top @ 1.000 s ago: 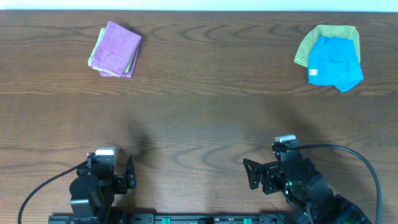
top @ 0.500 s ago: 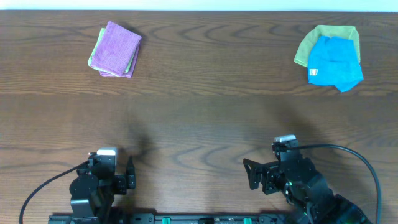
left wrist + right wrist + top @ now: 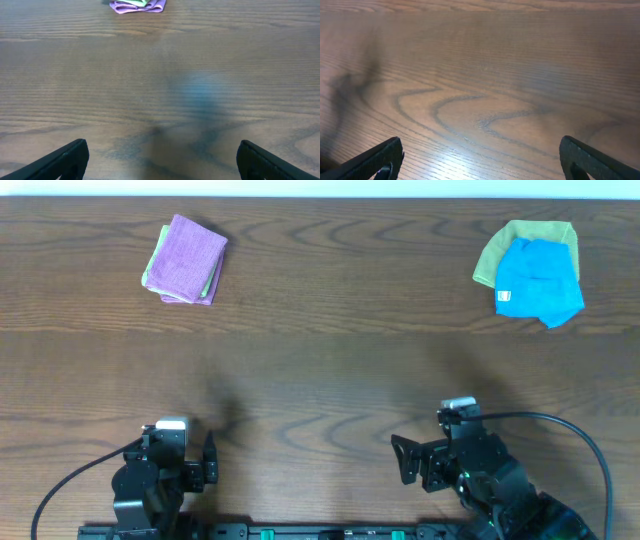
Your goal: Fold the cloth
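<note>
Two open hands idle, purple square stacked far left

Overhead: the cloth (image 3: 188, 255) lies as a folded purple square on top of a green cloth (image 3: 148, 275) at the far left of the table (image 3: 320, 370), well apart from both arms. A blue cloth (image 3: 538, 278) overlaps a lime-green cloth (image 3: 500, 250) at far right. The left hand (image 3: 208, 460) and right hand (image 3: 405, 462) sit at the near edge, empty.

Left wrist: its fingers are spread wide on nothing. The stack (image 3: 137, 6) shows at the top edge, purple layers with green between.

Right wrist: the fingers are equally wide apart over bare wood.

The fold looks finished. Doing this step well means leaving the pile undisturbed, or squaring its skewed edges with a light pinch.
</note>
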